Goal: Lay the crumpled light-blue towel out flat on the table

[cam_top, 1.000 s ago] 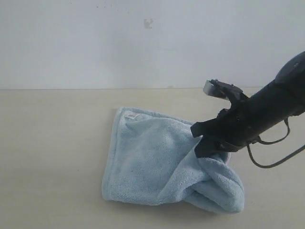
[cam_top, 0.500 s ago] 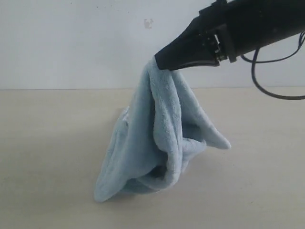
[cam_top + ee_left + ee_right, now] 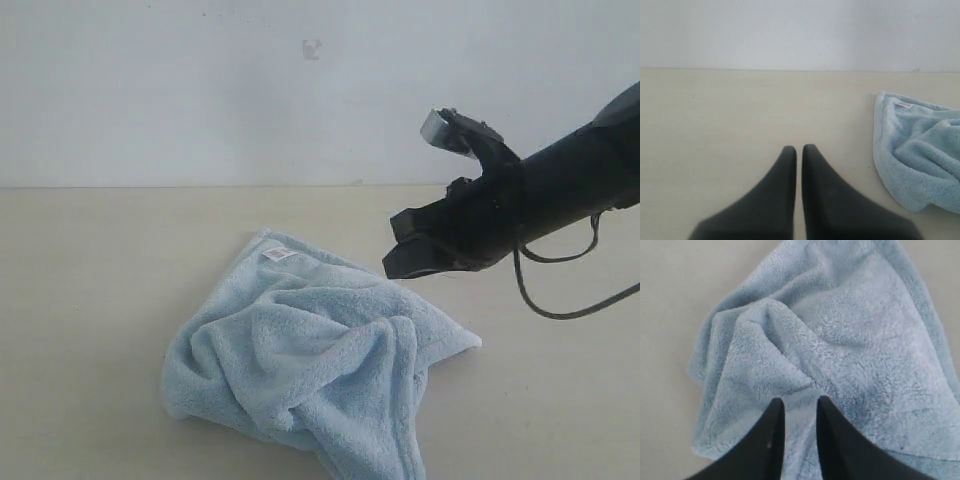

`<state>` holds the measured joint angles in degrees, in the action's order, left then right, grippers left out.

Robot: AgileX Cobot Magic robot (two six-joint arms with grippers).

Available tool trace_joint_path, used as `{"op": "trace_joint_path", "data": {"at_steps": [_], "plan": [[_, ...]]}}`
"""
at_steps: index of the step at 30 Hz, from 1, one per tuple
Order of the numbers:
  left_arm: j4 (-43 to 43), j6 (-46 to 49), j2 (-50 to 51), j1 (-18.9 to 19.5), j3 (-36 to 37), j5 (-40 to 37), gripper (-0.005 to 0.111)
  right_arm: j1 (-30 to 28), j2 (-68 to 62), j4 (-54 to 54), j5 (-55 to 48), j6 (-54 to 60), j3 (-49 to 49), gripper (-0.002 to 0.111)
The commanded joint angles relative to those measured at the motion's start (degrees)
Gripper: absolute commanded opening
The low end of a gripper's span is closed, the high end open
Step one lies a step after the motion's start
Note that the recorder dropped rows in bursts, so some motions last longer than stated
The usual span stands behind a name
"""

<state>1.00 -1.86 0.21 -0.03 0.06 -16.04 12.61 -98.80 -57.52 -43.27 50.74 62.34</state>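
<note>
Exterior: raised, mid-range, faces across the table to its far edge and the wall.
Left wrist: low, near level, over the left gripper, facing that same far edge.
Right wrist: close, steeply downward past the right gripper.
Shared: towel in all three; its label in exterior and left wrist.
</note>
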Motion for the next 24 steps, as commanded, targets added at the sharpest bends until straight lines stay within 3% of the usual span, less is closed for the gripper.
{"op": "trace_joint_path", "data": {"at_steps": [1,7,9,11,14,24], "plan": [[-0.01,0.02,-0.21,-0.56,-0.06,0.07,0.004,-0.07,0.08,-6.43,-4.57,0.09,3.12,0.023],[-0.01,0.02,-0.21,-0.56,-0.06,0.07,0.004,-0.07,2.24,3.45,-3.37,-0.77,6.91,0.023],[-0.01,0.02,-0.21,-0.56,-0.06,0.07,0.004,-0.07,2.24,14.54,1.70,-8.55,6.91,0.023],[-0.01,0.02,-0.21,-0.56,-0.06,0.07,0.004,-0.07,0.59,28.82,5.18,-25.11,6.35,0.023],[-0.01,0.02,-0.21,-0.56,-0.06,0.17,0.004,-0.07,-4.26,39.33,5.42,-37.57,5.03,0.023],[-0.01,0.02,-0.21,-0.56,-0.06,0.17,0.004,-0.07,-15.86,22.39,4.09,-25.50,4.58,0.027]]}}
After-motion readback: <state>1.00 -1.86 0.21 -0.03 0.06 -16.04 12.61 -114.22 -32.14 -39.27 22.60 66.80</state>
